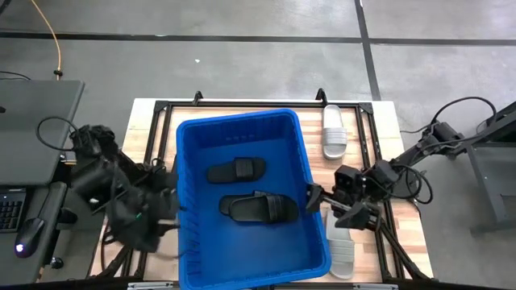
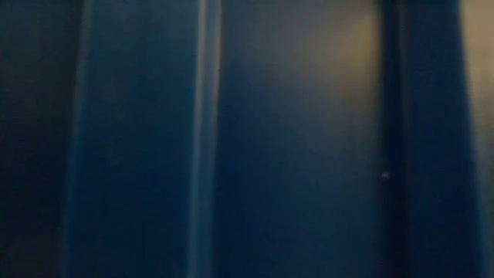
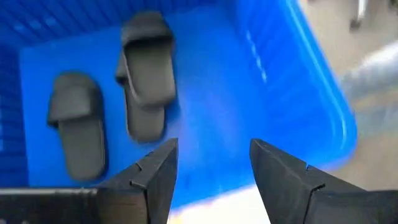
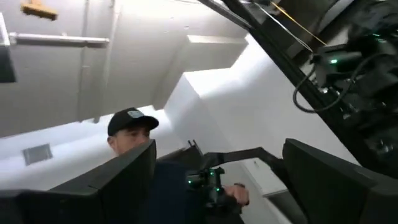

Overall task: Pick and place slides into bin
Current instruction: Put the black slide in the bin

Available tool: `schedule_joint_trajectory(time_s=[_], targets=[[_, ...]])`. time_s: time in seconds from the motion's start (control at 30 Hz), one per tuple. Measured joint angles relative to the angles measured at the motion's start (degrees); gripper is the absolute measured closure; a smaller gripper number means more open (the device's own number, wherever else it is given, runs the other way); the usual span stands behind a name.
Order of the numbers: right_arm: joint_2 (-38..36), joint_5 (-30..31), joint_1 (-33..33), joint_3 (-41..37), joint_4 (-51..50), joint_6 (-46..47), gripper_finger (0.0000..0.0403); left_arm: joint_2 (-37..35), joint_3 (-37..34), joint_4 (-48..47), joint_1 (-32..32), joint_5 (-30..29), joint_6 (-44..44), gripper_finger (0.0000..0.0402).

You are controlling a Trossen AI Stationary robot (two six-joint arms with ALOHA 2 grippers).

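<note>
The blue bin (image 1: 242, 266) stands in the middle of the table, and its wall (image 2: 293, 139) fills the low view. Three black slides (image 1: 236, 171) (image 1: 260, 208) lie on its floor, also seen as slides (image 3: 146, 68) (image 3: 78, 121) in the left wrist view. A white slide (image 1: 334, 131) lies on the table beside the bin's far right corner. Another white slide (image 1: 343, 256) lies at the near right, partly under the right arm. My left gripper (image 3: 214, 146) hangs open at the bin's left wall (image 1: 169, 203), tilted down into the bin. My right gripper (image 4: 217, 149) stands open by the bin's right rim (image 1: 316, 197), pointing up into the room.
A desk with a keyboard and mouse (image 1: 24, 234) stands left of the table. Cables (image 1: 451, 109) trail off behind the right arm. A person in a cap (image 4: 134, 127) shows in the right wrist view, beyond the table. A black frame (image 1: 258, 103) runs around the tabletop.
</note>
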Motion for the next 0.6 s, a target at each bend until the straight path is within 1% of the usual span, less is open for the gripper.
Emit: schedule_joint_trajectory(time_s=[0.07,0.13,0.2,0.3,0.33,0.4,0.47,0.5,0.6], targets=[[0.05,1.4,0.07,0.01,-2.53,1.56,0.0066,0.34,0.0,-2.65,-3.24,0.02,-1.96,0.0211],[0.17,1.9,0.02,0.01,-4.74,2.51,0.0065,0.37,-1.59,-1.51,-5.38,0.8,-2.65,0.0211],[0.14,1.82,0.01,-0.01,-4.51,2.35,0.0064,0.39,-4.17,-1.72,-7.66,1.8,-3.91,0.0211],[-0.08,0.6,-0.1,-0.01,-4.93,0.28,0.0065,0.24,-10.37,-2.07,-9.63,3.59,-9.35,0.0211],[-0.21,0.54,-0.1,-0.01,-5.5,-0.57,0.0065,0.39,-12.56,-1.32,-10.26,3.88,-12.59,0.0211],[-0.36,0.54,-0.12,-0.01,-6.56,-0.47,0.0066,0.48,-16.48,0.05,-11.31,6.61,-18.11,0.0211],[-0.31,0.69,-0.12,-0.01,-7.32,0.81,0.0065,0.54,-19.85,2.99,-11.81,10.26,-19.53,0.0211],[-0.31,1.05,-0.15,-0.01,-7.4,1.15,0.0064,0.84,-21.0,4.88,-12.22,10.73,-19.94,0.0211],[-0.36,2.84,-0.13,-0.01,-8.3,2.08,0.0064,0.88,-22.45,9.53,-14.46,9.04,-21.07,0.0211]])
